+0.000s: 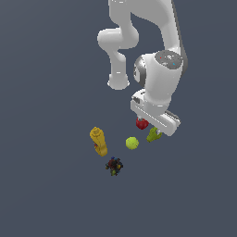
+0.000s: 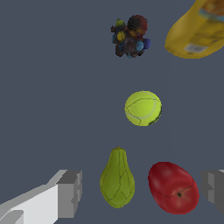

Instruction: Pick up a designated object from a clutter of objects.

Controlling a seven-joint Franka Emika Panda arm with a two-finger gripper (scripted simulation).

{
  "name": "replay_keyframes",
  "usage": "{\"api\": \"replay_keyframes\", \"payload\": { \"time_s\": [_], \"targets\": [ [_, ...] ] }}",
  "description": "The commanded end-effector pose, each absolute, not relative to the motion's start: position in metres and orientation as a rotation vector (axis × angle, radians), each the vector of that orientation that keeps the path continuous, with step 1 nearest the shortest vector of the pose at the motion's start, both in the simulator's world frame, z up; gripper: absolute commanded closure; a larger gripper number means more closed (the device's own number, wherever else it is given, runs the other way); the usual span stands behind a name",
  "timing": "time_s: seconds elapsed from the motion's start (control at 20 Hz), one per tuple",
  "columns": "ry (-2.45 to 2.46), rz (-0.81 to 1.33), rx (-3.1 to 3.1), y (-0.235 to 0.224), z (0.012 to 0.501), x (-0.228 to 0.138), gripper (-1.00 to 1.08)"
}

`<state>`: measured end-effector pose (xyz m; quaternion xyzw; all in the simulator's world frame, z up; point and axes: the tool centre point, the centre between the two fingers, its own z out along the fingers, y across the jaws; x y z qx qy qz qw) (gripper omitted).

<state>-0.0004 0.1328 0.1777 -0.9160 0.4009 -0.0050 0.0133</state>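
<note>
Item: claw (image 2: pixel 142 190), jaws standing wide apart, gripping nothing. We are seeing two things between fingers: pear (image 2: pixel 117 178) and, just beside it, red apple (image 2: pixel 173 187) nearer one finger (image 2: pixel 214 189).

Risk, our judgement: closing here is likely catching both, apple wedging pear askew or squirting it out.

Tennis ball (image 2: pixel 143 107), dark lump (image 2: pixel 130 36), yellow bottle (image 2: pixel 199 30) lying beyond claw.

You are looking at 1 plain, flat, dark slate-grey surface (image 1: pixel 46 194) that fills both views from edge to edge. You can see no walls, windows or furniture, and no seam or edge that would tell you whether it is a floor or a bench. The tone is even and matte, without texture or pattern. Light is soft and diffuse; you get no sharp shadows anywhere on the grey.
</note>
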Motion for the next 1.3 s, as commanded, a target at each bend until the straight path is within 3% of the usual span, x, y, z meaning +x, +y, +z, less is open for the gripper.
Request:
{"api": "replay_keyframes", "payload": {
  "time_s": [0.0, 1.25],
  "targets": [
    [1.322, -0.012, -2.823, 0.141, 0.168, -0.004, -0.92],
    [1.85, 0.0, -2.538, 0.195, 0.093, -0.045, -0.92]
  ]
}}
